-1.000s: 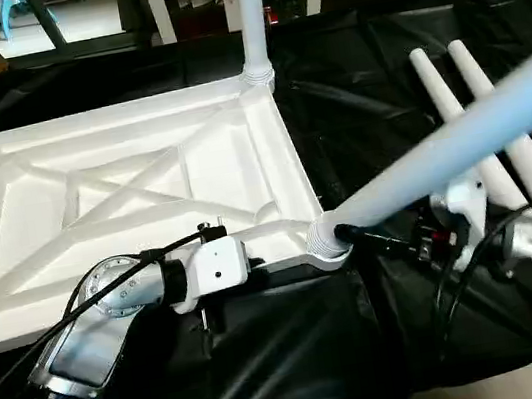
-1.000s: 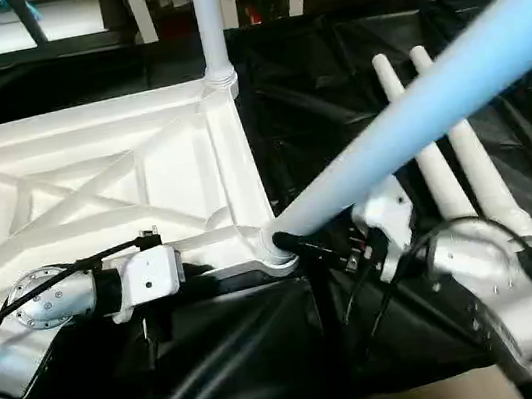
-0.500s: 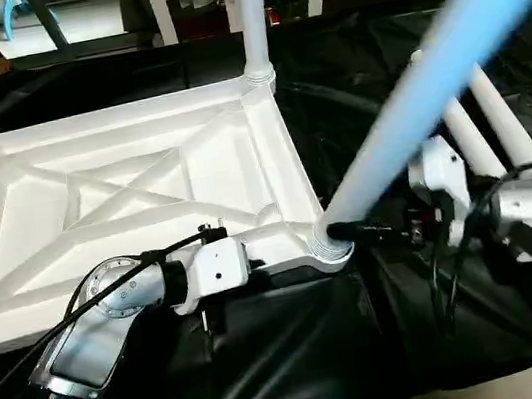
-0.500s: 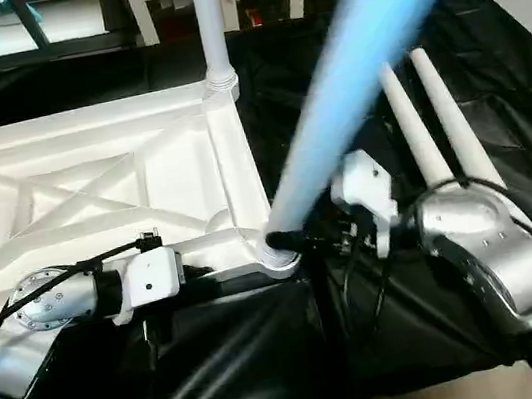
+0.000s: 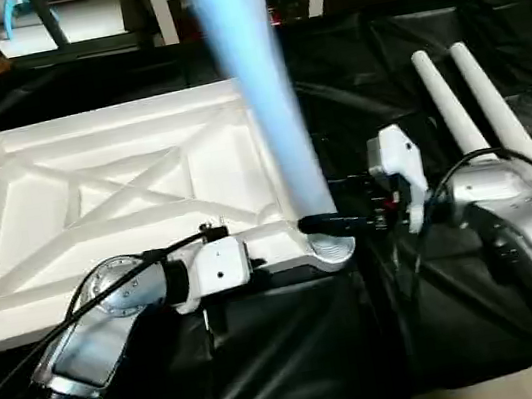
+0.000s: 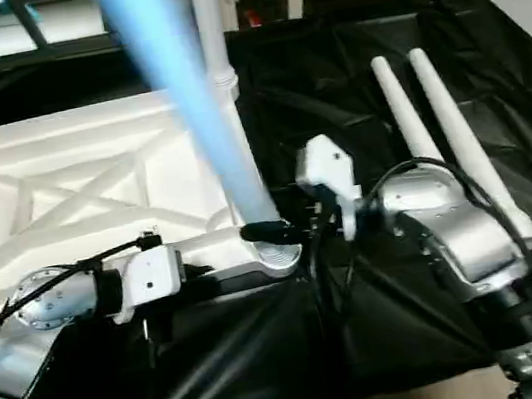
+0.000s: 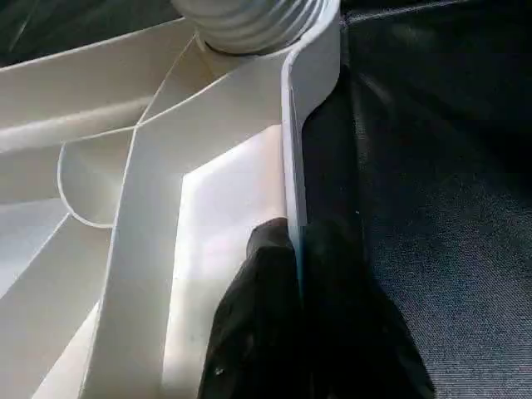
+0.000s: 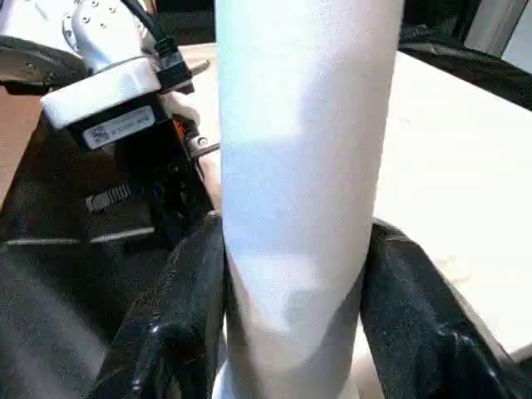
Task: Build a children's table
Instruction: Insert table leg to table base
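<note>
While the table top (image 5: 123,192) lies ribs-up at centre left on the black cover (image 5: 301,356) | my left claw (image 7: 295,274) is pinching its near rim | my right claw (image 8: 291,332) grips a leg (image 5: 268,118) standing in the near corner socket (image 5: 326,248) | two spare legs (image 5: 476,116) lie upper right
</note>
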